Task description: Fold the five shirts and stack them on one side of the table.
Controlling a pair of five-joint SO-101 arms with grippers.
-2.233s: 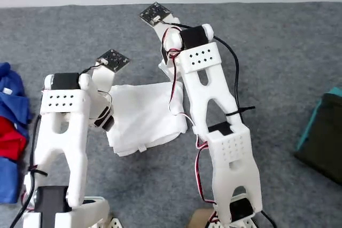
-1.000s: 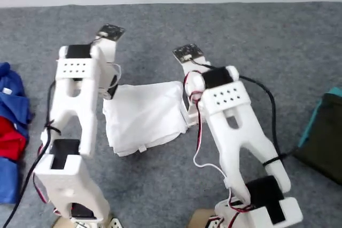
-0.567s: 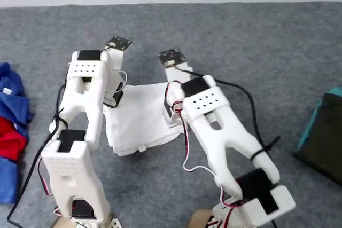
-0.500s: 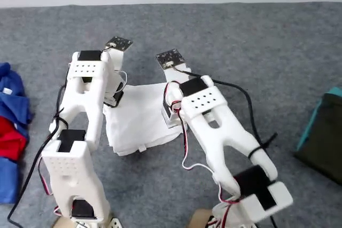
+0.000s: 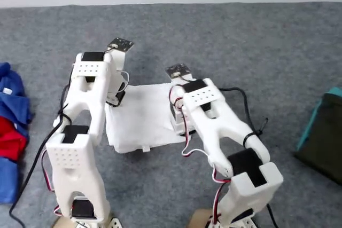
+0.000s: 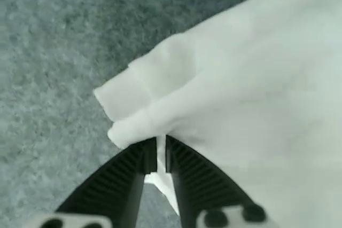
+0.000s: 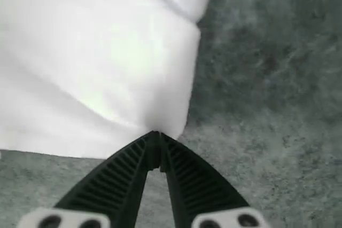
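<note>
Since a moment ago my right gripper (image 7: 155, 141) has drawn back toward its base, fingers shut at one edge of the white shirt (image 5: 140, 118). My left gripper (image 6: 156, 157) is at the opposite edge. Between them the shirt lies on the grey table (image 5: 267, 52).

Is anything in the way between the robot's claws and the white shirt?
Nothing visible is. The left gripper and the right gripper are each at an edge of the white shirt, on opposite sides of it.
</note>
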